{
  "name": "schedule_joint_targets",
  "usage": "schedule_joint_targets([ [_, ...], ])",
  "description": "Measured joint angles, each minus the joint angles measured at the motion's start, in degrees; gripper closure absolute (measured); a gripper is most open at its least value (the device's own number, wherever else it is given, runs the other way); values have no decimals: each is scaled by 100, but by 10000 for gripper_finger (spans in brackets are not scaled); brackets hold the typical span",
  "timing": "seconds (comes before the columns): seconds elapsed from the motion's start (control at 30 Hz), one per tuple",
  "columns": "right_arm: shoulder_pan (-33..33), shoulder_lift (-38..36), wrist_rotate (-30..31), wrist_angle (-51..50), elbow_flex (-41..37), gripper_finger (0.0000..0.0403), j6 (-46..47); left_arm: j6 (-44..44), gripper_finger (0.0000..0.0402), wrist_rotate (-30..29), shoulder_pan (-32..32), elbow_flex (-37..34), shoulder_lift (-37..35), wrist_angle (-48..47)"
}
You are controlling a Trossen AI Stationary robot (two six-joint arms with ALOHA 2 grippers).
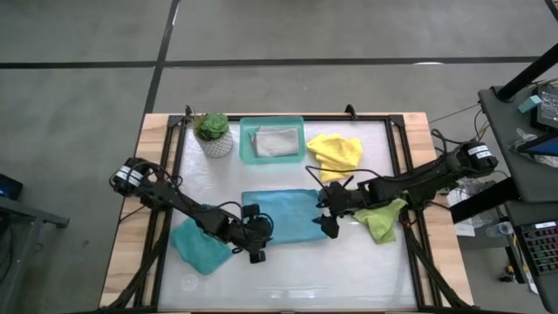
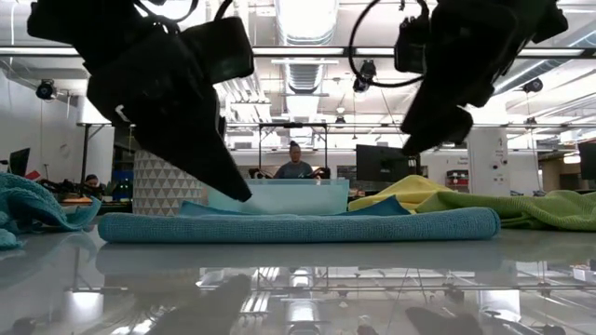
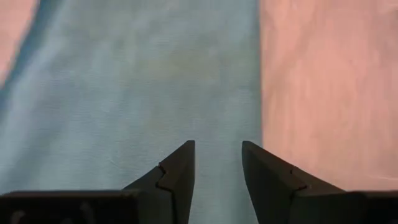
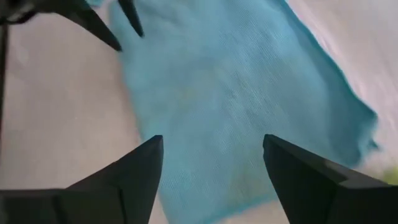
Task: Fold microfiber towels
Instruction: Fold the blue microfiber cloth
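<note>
A teal-blue microfiber towel (image 1: 283,218) lies folded flat in a long strip at the table's middle (image 2: 298,226). My left gripper (image 1: 259,234) hovers open just over the strip's left end, and the cloth shows through the gap between its fingers (image 3: 217,144). My right gripper (image 1: 326,214) stands open above the strip's right end (image 4: 213,138), higher than the left one (image 2: 410,149). Neither gripper has anything between its fingers.
A second teal towel (image 1: 199,247) lies crumpled near the left edge. A lime green towel (image 1: 384,220) lies under my right arm and a yellow one (image 1: 336,153) behind it. At the back, a teal tray (image 1: 247,139) holds a grey towel (image 1: 275,141), beside a potted plant (image 1: 214,135).
</note>
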Motion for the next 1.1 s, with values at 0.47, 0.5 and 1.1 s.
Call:
schedule_joint_targets([
  [0.47, 18, 647, 134, -400, -205, 150, 1192, -157, 284, -197, -105, -15, 87, -66],
  [0.5, 18, 647, 198, -409, -238, 147, 1252, -157, 284, -265, -95, -23, 113, -66],
  [1.1, -35, 1056, 375, 125, -446, 115, 1885, -607, 284, -386, -42, -59, 556, 17],
])
